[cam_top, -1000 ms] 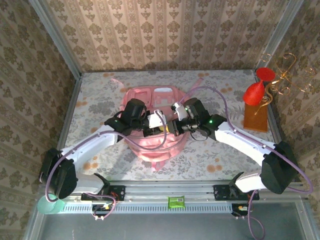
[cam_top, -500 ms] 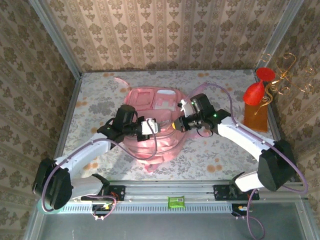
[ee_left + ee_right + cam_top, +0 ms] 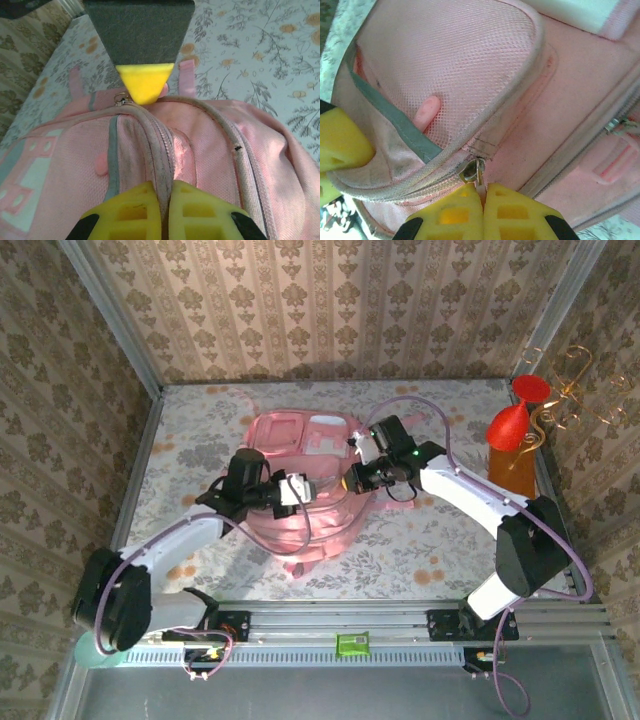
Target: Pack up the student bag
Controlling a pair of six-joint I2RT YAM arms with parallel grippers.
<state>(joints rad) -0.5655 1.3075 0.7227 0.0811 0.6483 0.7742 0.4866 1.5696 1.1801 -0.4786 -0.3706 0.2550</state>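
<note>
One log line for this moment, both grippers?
left gripper: shut on zipper edge | right gripper: shut on zipper pull | bag: on table

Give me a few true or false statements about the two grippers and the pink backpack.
The right gripper is shut on the metal zipper pull of the soft pink fabric backpack. True.
The left gripper hangs open above the backpack. False: it pinches the backpack's zip-lined seam.
The red goblet-shaped ornament lies inside the backpack. False: it stands at the table's right side, apart.
The backpack rests on a floral-patterned tablecloth. True.
</note>
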